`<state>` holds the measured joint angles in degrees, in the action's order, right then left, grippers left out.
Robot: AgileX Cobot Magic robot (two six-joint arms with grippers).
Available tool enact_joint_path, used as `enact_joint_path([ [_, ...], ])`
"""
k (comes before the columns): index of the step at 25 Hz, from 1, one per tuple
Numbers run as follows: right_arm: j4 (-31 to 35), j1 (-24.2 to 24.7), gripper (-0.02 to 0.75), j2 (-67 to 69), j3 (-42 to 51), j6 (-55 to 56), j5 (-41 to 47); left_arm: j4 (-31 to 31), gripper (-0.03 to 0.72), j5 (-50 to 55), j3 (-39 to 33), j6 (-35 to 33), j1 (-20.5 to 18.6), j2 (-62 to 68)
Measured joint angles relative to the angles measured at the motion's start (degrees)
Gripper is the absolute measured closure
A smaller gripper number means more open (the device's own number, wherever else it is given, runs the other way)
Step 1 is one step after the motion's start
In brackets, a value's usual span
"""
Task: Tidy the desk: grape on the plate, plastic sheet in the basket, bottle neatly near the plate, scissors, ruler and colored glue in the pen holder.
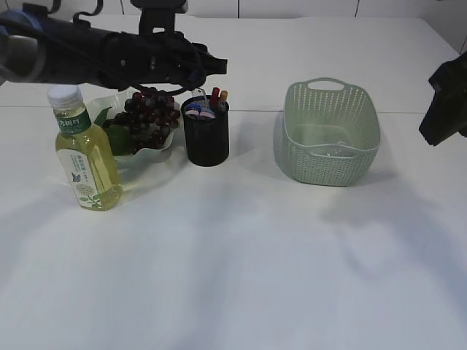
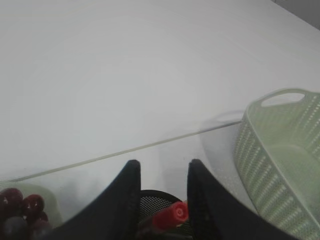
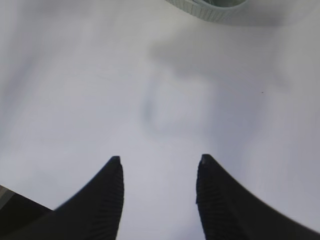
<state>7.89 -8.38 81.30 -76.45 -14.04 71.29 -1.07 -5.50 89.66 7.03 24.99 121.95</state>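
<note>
Toward the table's left edge, the bottle [image 1: 86, 152] is seen upright in front of the plate [image 1: 162, 143] bearing the grape [image 1: 149, 113]. The left gripper [image 2: 161, 172] is held part-open and empty over the pen holder [image 1: 205, 131], just above the colored glue [image 2: 170, 216], judged light, stiff and slippery, best pinched mid-barrel. Rightward, the basket [image 1: 332, 131] is seen; the right gripper [image 3: 159, 164] is held open, empty.

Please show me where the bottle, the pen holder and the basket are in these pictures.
bottle [image 1: 87, 157]: exterior view, on the label over its yellow body.
pen holder [image 1: 206, 138]: exterior view, on its black front wall.
basket [image 1: 330, 164]: exterior view, on its green front wall.
</note>
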Motion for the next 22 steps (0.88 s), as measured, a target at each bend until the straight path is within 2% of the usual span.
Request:
enact_joint_path([
  [4,0.0,0.0,0.356,0.0,0.0,-0.13,0.0,1.4,0.448,8.51,0.0,0.0,0.0,-4.95],
  [10,-0.74,0.0,0.356,0.0,0.0,-0.21,0.0,1.89,0.448,26.91,0.0,0.0,0.0,-14.16],
  [22,-3.08,0.0,0.356,-4.13,0.0,-0.21,0.0,8.3,0.447,41.37,0.0,0.0,3.57,-33.68],
])
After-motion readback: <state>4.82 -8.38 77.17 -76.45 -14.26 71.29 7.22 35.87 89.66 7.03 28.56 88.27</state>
